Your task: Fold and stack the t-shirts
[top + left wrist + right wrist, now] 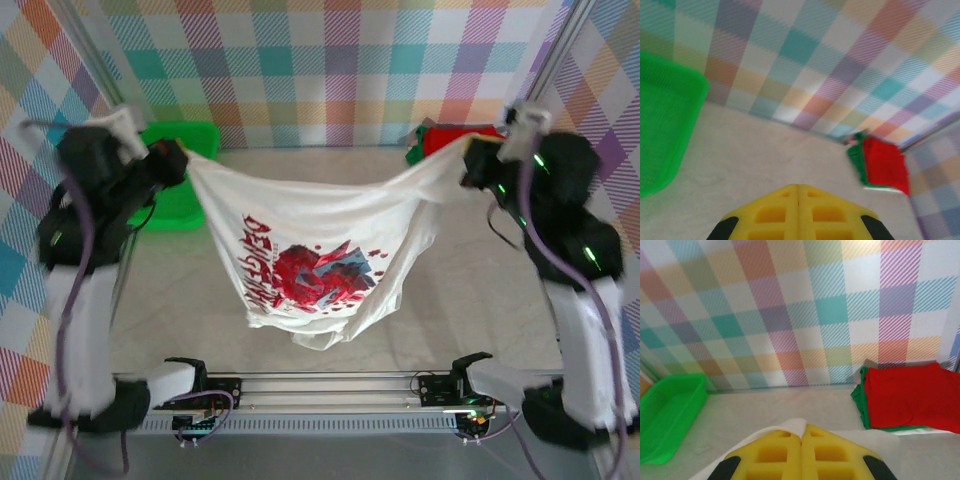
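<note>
Left gripper (176,160) and right gripper (468,162) are each clenched on one end of the top edge of the white t-shirt (320,220). It hangs stretched between them at mid-frame above the worktop (490,300), print towards the camera and lower hem bunched. At upper left stands the green tray (185,205). At upper right the folded red t-shirt (455,138) lies on the folded green t-shirt (414,153).

Risks: an uneven pull could slip an end from one gripper, and the bunched hem could crease underneath when laid down.

Count: two grippers; four t-shirts (two white, one red, one green); one tray.
</note>
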